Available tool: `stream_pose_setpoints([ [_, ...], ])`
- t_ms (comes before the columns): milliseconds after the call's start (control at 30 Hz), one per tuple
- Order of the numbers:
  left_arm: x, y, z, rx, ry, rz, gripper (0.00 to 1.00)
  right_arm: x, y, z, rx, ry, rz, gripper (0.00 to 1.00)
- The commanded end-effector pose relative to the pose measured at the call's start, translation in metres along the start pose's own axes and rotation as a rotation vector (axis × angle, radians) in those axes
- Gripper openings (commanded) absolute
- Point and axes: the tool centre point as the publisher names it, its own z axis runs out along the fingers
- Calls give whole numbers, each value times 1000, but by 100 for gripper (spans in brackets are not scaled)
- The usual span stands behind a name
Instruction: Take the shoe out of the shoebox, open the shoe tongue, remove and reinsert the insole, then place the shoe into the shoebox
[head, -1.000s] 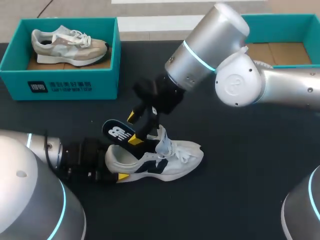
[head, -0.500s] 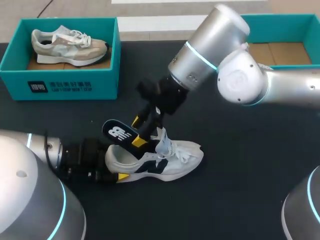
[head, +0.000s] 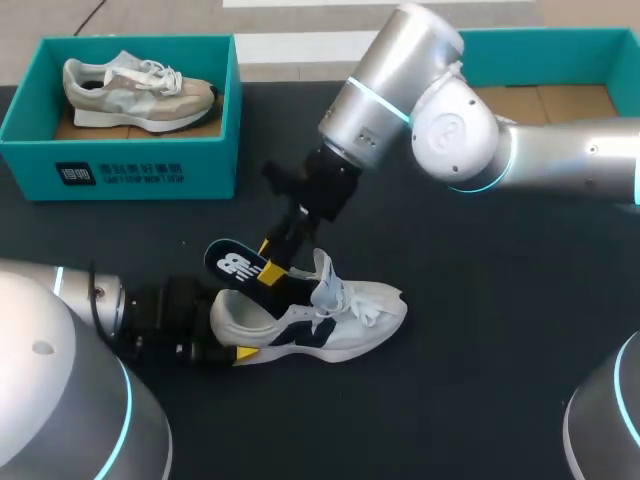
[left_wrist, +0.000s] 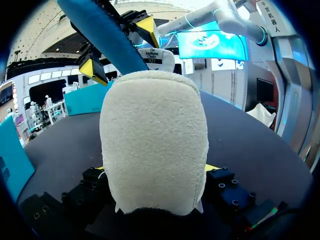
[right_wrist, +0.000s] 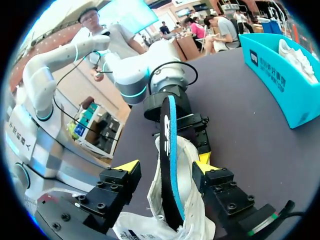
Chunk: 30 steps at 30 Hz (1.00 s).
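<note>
A white sneaker (head: 330, 325) with navy side panels, loose white laces and a cream suede heel stands upright on the black table (head: 480, 380), near its middle, toe towards the right edge. The left gripper (left_wrist: 155, 169) clamps the heel from both sides, only slivers of its yellow tips showing past the suede. A dark blue insole (head: 232, 264) with a white logo sticks up out of the shoe's opening, tilted back over the heel. The right gripper (right_wrist: 165, 162) straddles it with its fingers spread, a gap showing on each side of the thin edge. The open shoebox (head: 560, 55) sits at the back right corner. A second teal box (head: 120, 165) at the back left corner holds a beige-grey sneaker (head: 135, 90).
</note>
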Motion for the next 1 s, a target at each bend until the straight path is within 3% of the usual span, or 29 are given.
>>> stream_pose_setpoints([
  [33, 2, 2, 0, -4, 0, 0, 0, -8, 4, 12, -6, 16, -6, 57],
  [533, 2, 2, 0, -4, 0, 0, 0, -13, 4, 26, -17, 52, -36, 34],
  [700, 2, 2, 0, -4, 0, 0, 0, -14, 4, 26, -11, 66, -43, 15],
  [800, 2, 2, 0, -4, 0, 0, 0, -13, 4, 25, -10, 74, -48, 16],
  [933, 2, 2, 0, -4, 0, 0, 0, -10, 3, 24, -16, 75, -51, 29],
  [1000, 2, 2, 0, -4, 0, 0, 0, -9, 2, 24, -18, 75, -49, 22],
])
